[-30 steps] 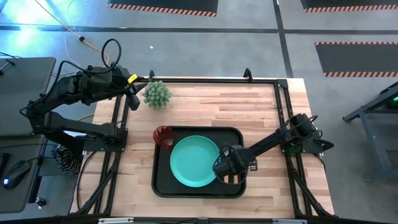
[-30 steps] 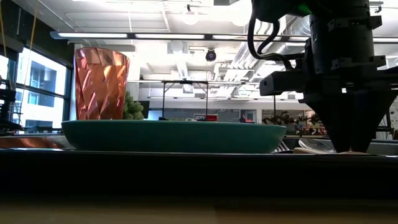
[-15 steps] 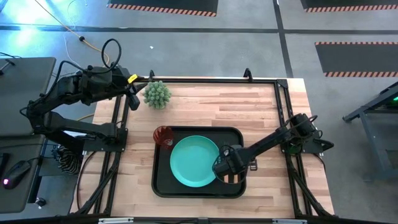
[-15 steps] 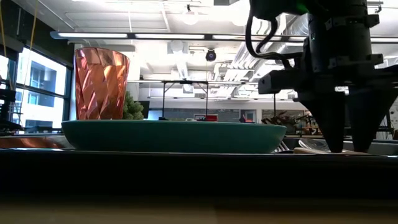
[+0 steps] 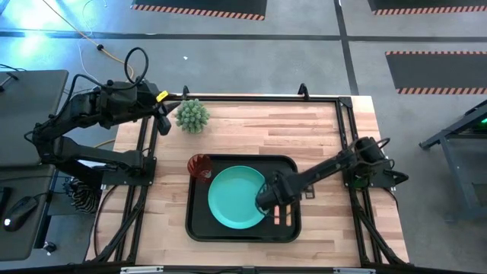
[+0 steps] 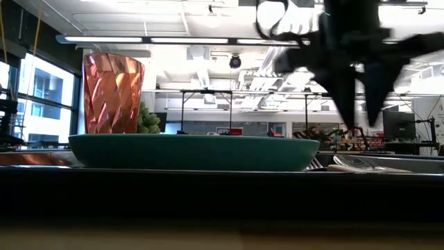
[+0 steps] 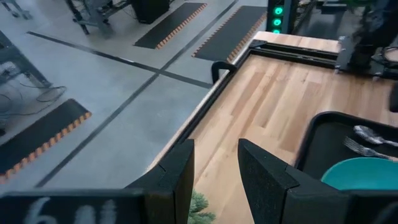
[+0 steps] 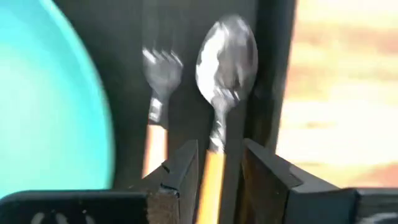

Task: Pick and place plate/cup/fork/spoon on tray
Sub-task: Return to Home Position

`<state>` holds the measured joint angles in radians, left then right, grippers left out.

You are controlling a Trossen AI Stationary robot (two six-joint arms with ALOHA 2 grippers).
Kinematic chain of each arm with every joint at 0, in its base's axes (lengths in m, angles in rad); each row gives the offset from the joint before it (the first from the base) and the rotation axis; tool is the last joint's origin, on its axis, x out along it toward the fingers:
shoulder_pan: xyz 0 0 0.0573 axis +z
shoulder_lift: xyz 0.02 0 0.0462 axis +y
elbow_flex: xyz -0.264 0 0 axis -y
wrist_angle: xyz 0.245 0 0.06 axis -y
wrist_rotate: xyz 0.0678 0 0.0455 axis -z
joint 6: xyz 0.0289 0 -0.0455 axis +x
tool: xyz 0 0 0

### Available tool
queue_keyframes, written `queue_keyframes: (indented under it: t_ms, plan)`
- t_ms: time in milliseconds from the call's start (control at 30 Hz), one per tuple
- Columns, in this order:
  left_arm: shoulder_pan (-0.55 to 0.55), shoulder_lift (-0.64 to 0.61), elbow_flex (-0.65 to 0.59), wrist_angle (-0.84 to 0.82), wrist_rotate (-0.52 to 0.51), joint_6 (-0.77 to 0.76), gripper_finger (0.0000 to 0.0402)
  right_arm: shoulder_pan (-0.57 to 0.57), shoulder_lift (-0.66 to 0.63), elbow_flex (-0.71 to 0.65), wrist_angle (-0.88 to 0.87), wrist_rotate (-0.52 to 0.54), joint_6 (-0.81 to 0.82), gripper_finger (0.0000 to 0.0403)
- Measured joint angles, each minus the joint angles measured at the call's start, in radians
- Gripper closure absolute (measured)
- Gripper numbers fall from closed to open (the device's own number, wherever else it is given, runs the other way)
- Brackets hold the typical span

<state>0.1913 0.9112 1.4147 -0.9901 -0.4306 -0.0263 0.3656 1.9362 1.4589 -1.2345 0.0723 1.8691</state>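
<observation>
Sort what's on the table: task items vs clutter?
Task items: tray, plate, cup, fork, spoon; right gripper open above the cutlery.
Clutter: spiky green plant, beside the idle left gripper.

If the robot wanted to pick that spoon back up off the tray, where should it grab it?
Probably by the light orange handle, coming straight down from above. The spoon lies flat on the tray, close beside the fork and near the rim, so there is little room at its sides. The handle is slim and straight, easier for the open right tool to pinch across than the rounded bowl.
</observation>
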Motion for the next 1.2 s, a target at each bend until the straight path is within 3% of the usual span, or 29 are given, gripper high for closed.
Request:
queue_keyframes:
  t_ms: [400, 600, 833, 1000, 1200]
  plan:
    - [0.0, -0.044, 0.0, 0.0, 0.178, -0.027, 0.0286, -0.181, 0.0, 0.328, -0.177, 0.333, -0.341, 0.0288]
    - [-0.002, -0.118, -0.024, 0.009, 0.244, -0.088, 0.0286, -0.263, 0.0, 0.515, -0.182, 0.476, -0.557, 0.0288]
    - [-0.002, -0.284, -0.251, 0.142, 0.231, -0.138, 0.0286, -0.315, -0.001, 0.666, -0.169, 0.583, -0.734, 0.0288]
    - [-0.002, -0.41, -0.481, 0.373, 0.23, -0.172, 0.0286, -0.356, -0.001, 0.731, -0.125, 0.6, -0.854, 0.0288]
    - [-0.002, -0.545, -0.69, 0.522, 0.23, -0.094, 0.0286, -0.395, -0.001, 0.746, -0.123, 0.589, -0.865, 0.0288]
